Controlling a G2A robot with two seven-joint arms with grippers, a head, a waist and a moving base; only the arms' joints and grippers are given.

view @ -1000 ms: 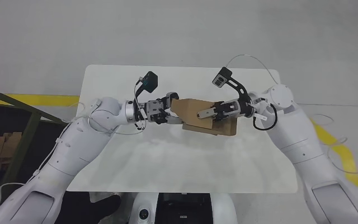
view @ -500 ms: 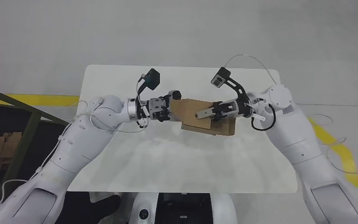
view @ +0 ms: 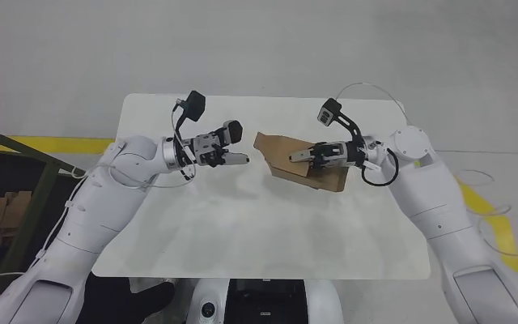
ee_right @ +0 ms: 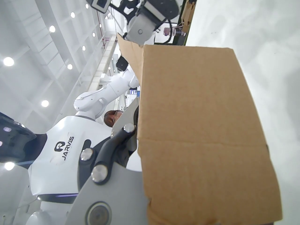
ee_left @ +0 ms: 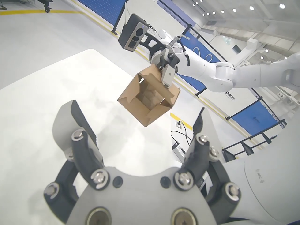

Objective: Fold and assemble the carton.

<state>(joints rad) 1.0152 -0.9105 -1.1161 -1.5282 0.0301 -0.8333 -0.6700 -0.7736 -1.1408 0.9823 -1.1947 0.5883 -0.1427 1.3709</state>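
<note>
Carton [view: 279, 152] is in the right pincer [view: 298, 155], over the centre-right of the counter [view: 243, 235].

Right pincer: clenched on one side wall of the carton, close to the open end. The left wrist view shows one finger [ee_left: 167, 78] pressed flat on that wall at the mouth. The opposing finger is hidden behind cardboard. In the right wrist view a broad brown panel [ee_right: 201, 122] sits right against the pincer.

Orientation:
- From the top, the long axis runs roughly side to side across the counter, slightly skewed.
- The open end is toward the robot's left and a bit farther from the robot. The other end is toward the right arm and nearer.
- The mouth points at the left pincer [view: 240, 158], so the left wrist view looks straight down the tube.
- Section is rectangular. Flaps are folded across the far end inside, and short flaps are splayed at the near rim.
- The carton is rolled about its long axis, so it reads as a diamond in the left wrist view, one edge lowest.
- It looks lifted off the counter there. The top view can't confirm this.

Left pincer: released, fingers [ee_left: 77, 120] spread wide with nothing between them. It is lined up with the carton mouth, near the closest flap but apart, with a visible gap in the top view.
</note>
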